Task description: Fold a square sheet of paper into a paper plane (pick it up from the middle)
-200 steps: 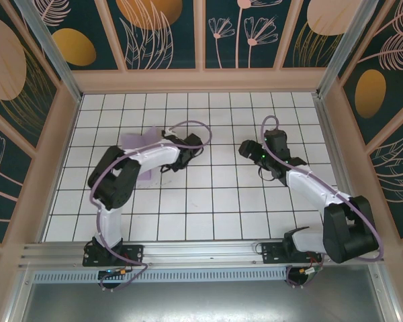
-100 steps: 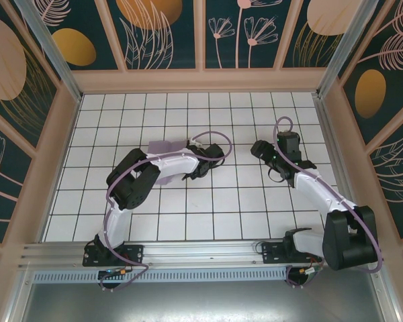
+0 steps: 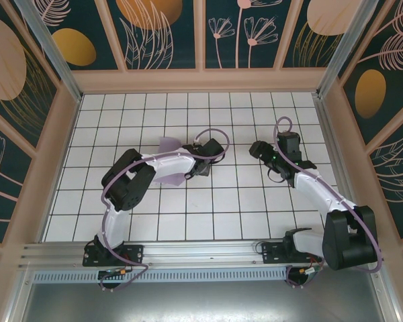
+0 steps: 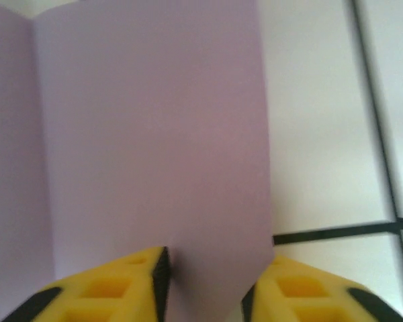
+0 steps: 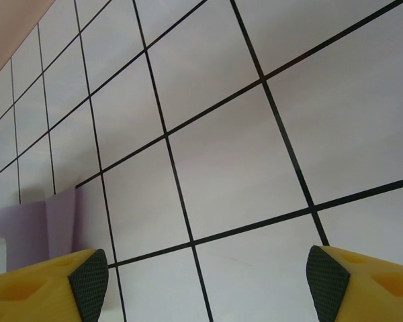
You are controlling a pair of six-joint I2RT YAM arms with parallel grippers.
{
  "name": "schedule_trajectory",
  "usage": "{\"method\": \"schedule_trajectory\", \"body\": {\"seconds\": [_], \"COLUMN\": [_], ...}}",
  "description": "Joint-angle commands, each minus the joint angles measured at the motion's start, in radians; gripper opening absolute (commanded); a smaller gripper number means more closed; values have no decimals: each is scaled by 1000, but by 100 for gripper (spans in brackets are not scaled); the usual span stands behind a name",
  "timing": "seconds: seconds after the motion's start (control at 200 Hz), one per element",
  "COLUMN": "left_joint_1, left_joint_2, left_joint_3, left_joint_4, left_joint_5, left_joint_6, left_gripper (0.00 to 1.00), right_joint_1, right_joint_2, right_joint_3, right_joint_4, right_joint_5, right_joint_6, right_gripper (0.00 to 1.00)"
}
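I count one square sheet of paper [image 3: 168, 145], creased, left of centre on the bench [image 3: 242, 208], its edge between my left hand's [image 4: 205, 286] slightly parted fingers, while my right hand [image 5: 206, 275] gapes wide over open tiles.

The left arm [image 3: 164, 163] and right arm [image 3: 310, 189] wear white shells over black joints, with lavender cables [image 3: 207, 131]. Their fingers [image 5: 33, 290] are yellow, faced with black cross-hatched pads [image 5: 91, 282].
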Motion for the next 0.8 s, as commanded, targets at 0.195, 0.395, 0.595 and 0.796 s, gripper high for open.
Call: {"method": "schedule_trajectory", "body": {"seconds": [0.195, 0.395, 0.595, 0.796], "left_joint_1": [6, 8, 8, 84], "left_joint_2": [-86, -123, -251, -416], "left_joint_3": [-58, -59, -53, -101], "left_joint_4": [139, 153, 211, 275], "left_joint_5": [230, 270, 379, 411], "left_joint_6": [4, 9, 26, -8], "left_gripper": [51, 52, 57, 79], "right_joint_1": [-1, 13, 14, 38], "right_joint_2": [41, 55, 45, 49], "right_joint_3": [-8, 0, 12, 38], "right_joint_4": [46, 49, 39, 51], "right_joint_5": [-94, -102, -78, -84], "right_joint_6": [-2, 0, 5, 8], "right_gripper": [81, 80, 80, 80]}}
